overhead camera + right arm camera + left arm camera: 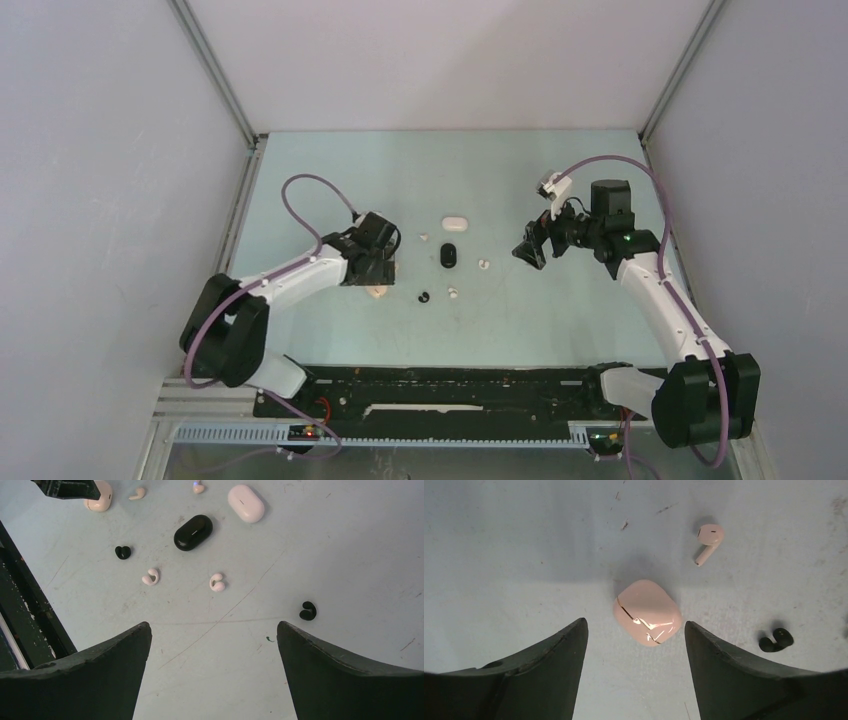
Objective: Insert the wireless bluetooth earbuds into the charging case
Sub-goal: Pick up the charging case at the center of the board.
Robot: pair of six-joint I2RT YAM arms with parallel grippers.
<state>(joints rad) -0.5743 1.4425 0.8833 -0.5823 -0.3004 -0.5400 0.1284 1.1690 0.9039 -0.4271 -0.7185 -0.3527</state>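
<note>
A closed pink-beige charging case (647,611) lies on the table, just ahead of and between the tips of my open left gripper (635,622). The gripper hovers over it without touching. A beige stemmed earbud (709,539) lies beyond the case and a black earbud (776,640) to its right. My right gripper (214,625) is open and empty above bare table. Ahead of it lie a black earbud (307,610), two white earbuds (217,582) (151,576), another black earbud (122,552), a closed black case (193,532) and a closed white case (246,503).
In the top view the white case (455,222) and black case (449,256) sit mid-table between the left gripper (378,275) and right gripper (530,250). A black rail (450,392) runs along the near edge. Grey walls (110,200) enclose the table.
</note>
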